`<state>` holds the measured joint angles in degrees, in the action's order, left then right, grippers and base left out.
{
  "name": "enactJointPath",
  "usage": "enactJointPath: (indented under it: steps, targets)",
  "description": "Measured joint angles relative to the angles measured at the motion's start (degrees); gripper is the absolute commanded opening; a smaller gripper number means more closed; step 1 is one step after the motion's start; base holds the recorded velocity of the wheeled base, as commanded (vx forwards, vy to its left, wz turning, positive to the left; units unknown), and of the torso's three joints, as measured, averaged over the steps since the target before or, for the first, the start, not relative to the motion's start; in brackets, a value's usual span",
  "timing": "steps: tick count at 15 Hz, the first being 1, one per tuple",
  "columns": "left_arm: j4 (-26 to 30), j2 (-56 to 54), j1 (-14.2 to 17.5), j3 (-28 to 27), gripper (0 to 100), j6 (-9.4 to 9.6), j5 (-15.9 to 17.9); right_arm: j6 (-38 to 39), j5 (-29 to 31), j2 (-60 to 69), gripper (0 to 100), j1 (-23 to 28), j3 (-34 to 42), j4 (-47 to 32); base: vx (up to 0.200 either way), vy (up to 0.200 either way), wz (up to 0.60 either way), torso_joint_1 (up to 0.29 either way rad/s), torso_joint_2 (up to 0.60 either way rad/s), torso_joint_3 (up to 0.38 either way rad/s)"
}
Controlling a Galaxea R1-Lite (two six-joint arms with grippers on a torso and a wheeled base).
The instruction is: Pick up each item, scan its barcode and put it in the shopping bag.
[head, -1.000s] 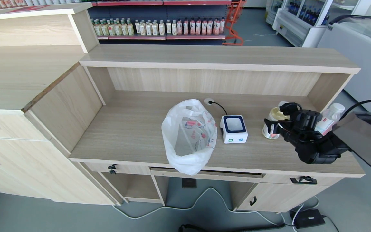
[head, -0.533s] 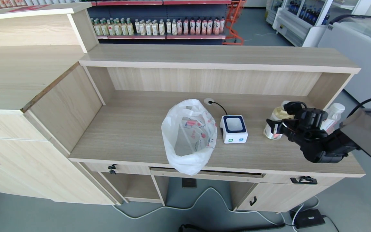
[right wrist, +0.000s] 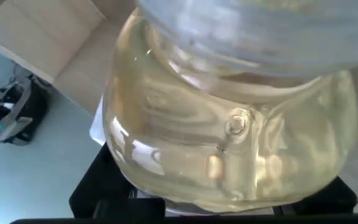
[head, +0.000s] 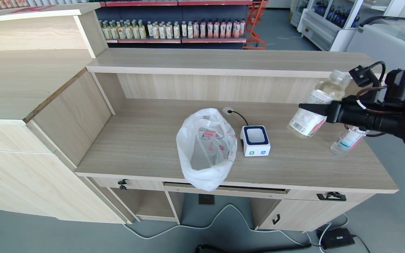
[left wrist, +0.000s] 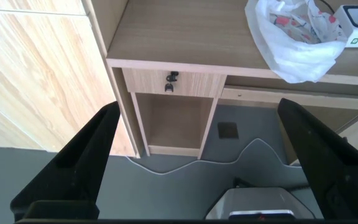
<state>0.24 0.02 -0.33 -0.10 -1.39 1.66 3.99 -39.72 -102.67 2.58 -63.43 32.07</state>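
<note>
My right gripper (head: 320,109) is shut on a clear bottle of pale yellow drink (head: 311,113), holding it tilted in the air above the right side of the counter, its white label and barcode facing down and left. Close up, the same bottle (right wrist: 229,130) fills the right wrist view. A second bottle (head: 346,140) with a blue-and-white label stands on the counter just behind the arm. The white barcode scanner (head: 255,140) sits mid-counter, left of the held bottle. Beside it the white shopping bag (head: 206,149) stands open. My left gripper (left wrist: 201,158) hangs open, raised in front of the counter.
The wooden counter (head: 146,140) has a raised back shelf (head: 237,61) and side walls boxing in the work surface. A black cable (head: 239,116) runs from the scanner to a hole in the counter. Drawers and an open cubby (left wrist: 173,121) lie below the front edge.
My right gripper has lifted the yellow-drink bottle off the counter and raised it up and to the right, tilting it. The second bottle still stands partly covered by the arm.
</note>
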Motion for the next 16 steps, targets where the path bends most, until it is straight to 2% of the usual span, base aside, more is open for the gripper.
enactJointPath:
  steps: [2, 5, 6, 8, 11, 16]
  targets:
    - [0.0, 0.0, 0.0, 0.0, 100, 0.00, 0.0, 2.6, -15.1, 8.4, 0, -0.2, 4.1, -3.9, 0.000, 0.000, 0.00, 0.000, 0.00, 0.000]
    - [0.0, 0.0, 0.0, 0.0, 100, 0.00, 0.0, 3.6, -31.0, 16.4, 0, -1.2, 10.2, -5.2, 0.000, 0.000, 0.00, 0.000, 0.00, 0.000]
    - [0.0, 0.0, 0.0, 0.0, 100, 0.00, 0.0, 3.9, -34.1, 18.1, 0, -2.0, 11.6, -5.4, 0.000, 0.000, 0.00, 0.000, 0.00, 0.000]
    - [0.0, 0.0, 0.0, 0.0, 100, 0.00, 0.0, 7.4, -39.3, 20.9, 0, -4.6, 13.0, -6.0, 0.000, 0.000, 0.00, 0.000, 0.00, 0.000]
    - [0.0, 0.0, 0.0, 0.0, 100, 0.00, 0.0, 12.8, -43.8, 24.8, 0, -8.0, 13.7, -6.1, 0.000, 0.000, 0.00, 0.000, 0.00, 0.000]
    - [0.0, 0.0, 0.0, 0.0, 100, 0.00, 0.0, 13.4, -44.3, 28.7, 0, -10.7, 17.0, -6.3, 0.000, 0.000, 0.00, 0.000, 0.00, 0.000]
